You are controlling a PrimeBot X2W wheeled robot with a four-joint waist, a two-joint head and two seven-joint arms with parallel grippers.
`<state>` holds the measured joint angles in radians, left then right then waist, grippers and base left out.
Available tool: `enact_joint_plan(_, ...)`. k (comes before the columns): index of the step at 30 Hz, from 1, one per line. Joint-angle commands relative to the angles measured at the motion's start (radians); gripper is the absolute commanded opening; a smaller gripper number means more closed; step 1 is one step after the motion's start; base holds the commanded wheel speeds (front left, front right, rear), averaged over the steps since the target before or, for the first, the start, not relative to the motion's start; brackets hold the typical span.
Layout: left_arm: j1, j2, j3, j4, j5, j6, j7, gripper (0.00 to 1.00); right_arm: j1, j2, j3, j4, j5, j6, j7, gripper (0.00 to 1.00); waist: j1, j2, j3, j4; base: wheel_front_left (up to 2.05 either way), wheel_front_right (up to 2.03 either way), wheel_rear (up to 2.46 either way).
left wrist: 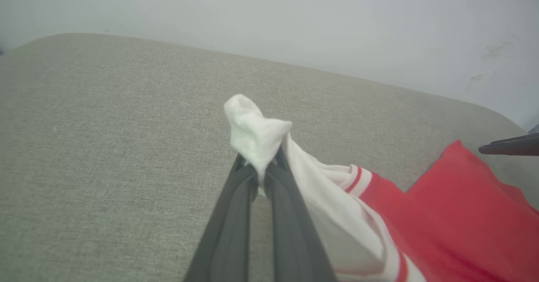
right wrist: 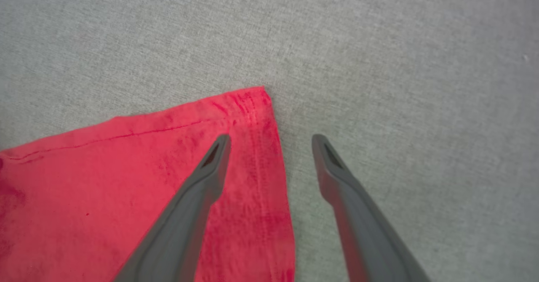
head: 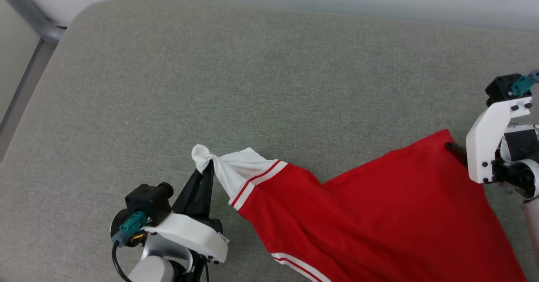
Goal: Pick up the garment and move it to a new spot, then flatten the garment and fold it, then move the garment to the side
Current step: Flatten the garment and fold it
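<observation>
Spilling off-frame below: the garment (head: 379,214)

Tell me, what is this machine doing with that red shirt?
A two-armed robot is handling a red shirt lying on a grey padded surface. Its left gripper is shut on the tip of the white sleeve. Its right gripper is open over the shirt's red corner, gripping nothing. It seems to be laying the shirt out flat.

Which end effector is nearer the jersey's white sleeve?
Left. The left end effector is pinching the white sleeve; the right end effector stands open over the red hem corner, far from it.
</observation>
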<state>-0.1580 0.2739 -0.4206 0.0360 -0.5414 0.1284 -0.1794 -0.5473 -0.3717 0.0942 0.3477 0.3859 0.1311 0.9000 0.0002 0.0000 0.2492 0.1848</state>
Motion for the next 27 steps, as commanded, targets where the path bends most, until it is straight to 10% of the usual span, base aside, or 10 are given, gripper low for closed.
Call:
enact_joint_plan(1,-0.016,-0.003,-0.002,0.003,0.002,-0.004,-0.006,0.0,-0.014,-0.007,0.008,0.009,0.005,-0.001,0.004,1.0,-0.0002,0.0,0.032,0.025,0.0,0.0,0.0)
enact_joint_plan(10,-0.056,-0.041,-0.019,0.043,-0.005,-0.021,-0.03,0.0,-0.025,-0.02,0.115,0.215,0.076,-0.001,0.111,0.99,-0.0002,0.0,0.089,0.046,0.0,0.0,0.0)
enact_joint_plan(12,-0.054,-0.041,-0.016,0.051,-0.006,-0.022,-0.036,0.0,-0.011,-0.015,0.115,0.257,0.09,-0.001,0.151,0.0,-0.0002,0.0,0.088,0.045,0.0,0.0,0.0)
enact_joint_plan(27,-0.124,0.025,0.048,0.076,-0.032,-0.042,-0.031,0.0,-0.164,-0.019,0.109,0.211,0.059,-0.001,-0.118,0.0,-0.0002,0.0,-0.034,-0.027,0.0,0.0,0.0)
